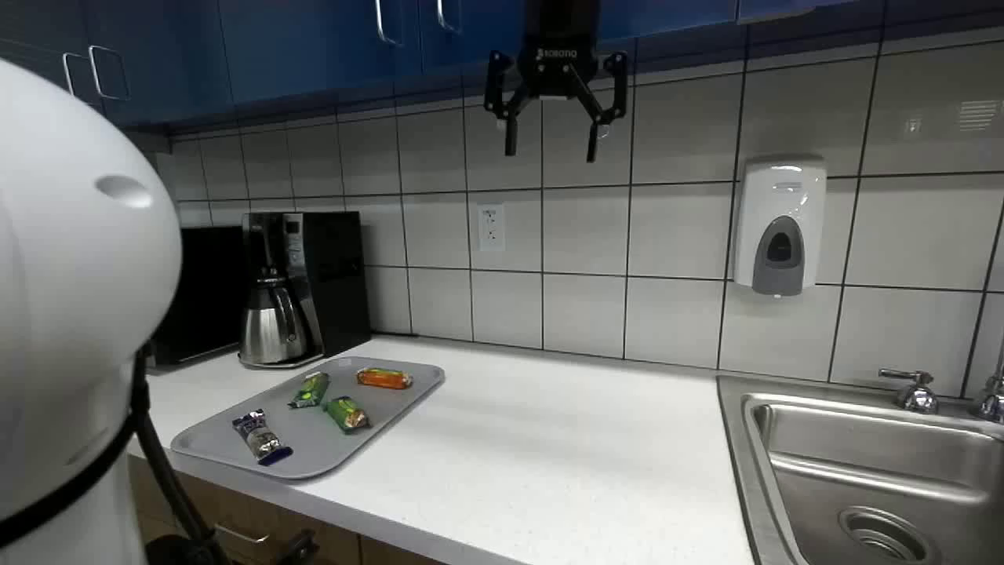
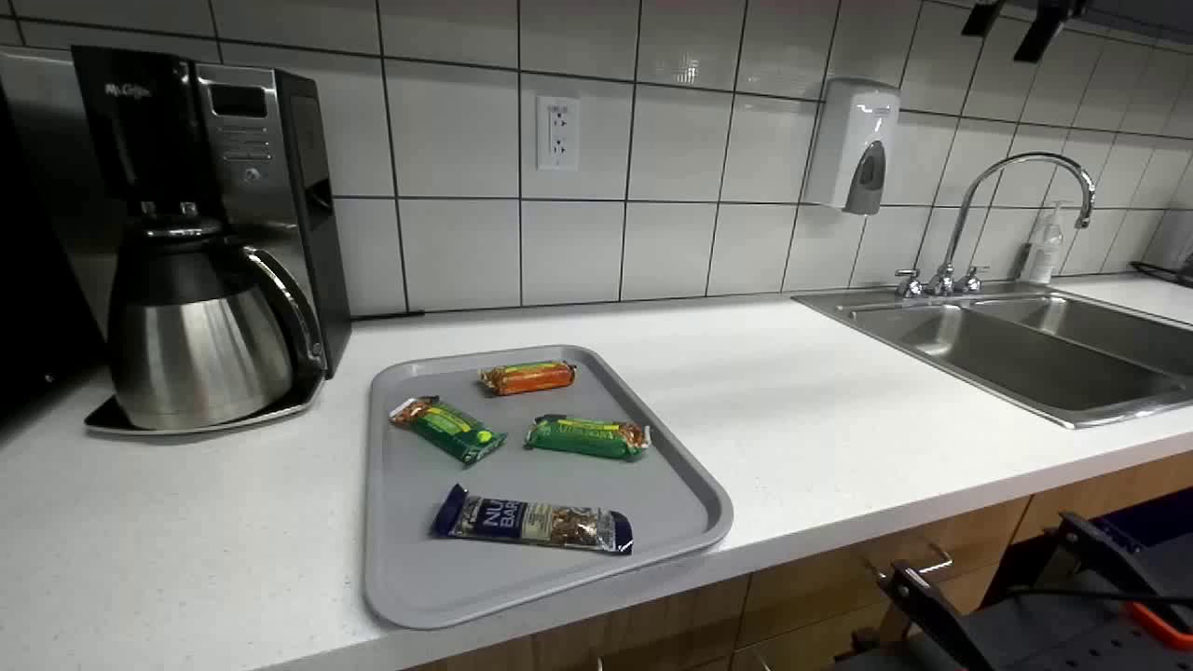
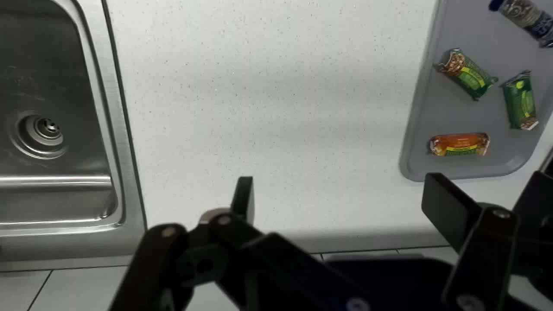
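Near the centre of an exterior view, the nut bar (image 2: 533, 522) and the orange granola bar (image 2: 528, 377) have crinkled, glossy film wrappers; the tray (image 2: 410, 550) beneath looks like smooth, dull plastic. At left, the coffee carafe (image 2: 200, 349) is brushed metal; at upper right, the faucet (image 2: 963, 212) is polished, chrome-bright metal. The wall tiles (image 2: 573, 252) look glazed, the drawer fronts (image 2: 820, 587) at lower right wood-grained. The countertop (image 2: 774, 382) is smooth and finely speckled.
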Tool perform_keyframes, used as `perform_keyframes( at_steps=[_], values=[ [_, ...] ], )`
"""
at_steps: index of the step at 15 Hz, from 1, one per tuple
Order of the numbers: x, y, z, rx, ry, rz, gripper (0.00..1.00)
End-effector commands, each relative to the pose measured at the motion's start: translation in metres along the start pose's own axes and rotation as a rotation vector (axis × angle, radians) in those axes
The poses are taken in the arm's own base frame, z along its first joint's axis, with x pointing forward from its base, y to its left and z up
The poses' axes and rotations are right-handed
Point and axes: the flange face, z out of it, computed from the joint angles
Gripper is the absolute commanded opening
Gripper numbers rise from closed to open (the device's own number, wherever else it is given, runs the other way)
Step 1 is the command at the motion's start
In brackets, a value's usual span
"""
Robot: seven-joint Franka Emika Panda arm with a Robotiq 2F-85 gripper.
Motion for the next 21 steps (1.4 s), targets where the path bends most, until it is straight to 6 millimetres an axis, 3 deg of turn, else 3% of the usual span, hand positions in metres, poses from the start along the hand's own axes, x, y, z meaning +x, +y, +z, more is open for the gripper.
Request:
perform_keyframes(
  at_steps=[1, 6, 12, 21],
  values=[
    [0.0, 0.0, 0.0, 0.0, -0.001, 0.0, 1.0],
    [0.0, 0.0, 0.0, 0.0, -0.001, 0.0, 1.0],
    [-0.002, -0.008, 0.017, 0.011, -0.03, -0.014, 1.0],
    [-0.002, -0.047, 0.055, 0.032, -0.059, -0.075, 1.0]
  ],
)
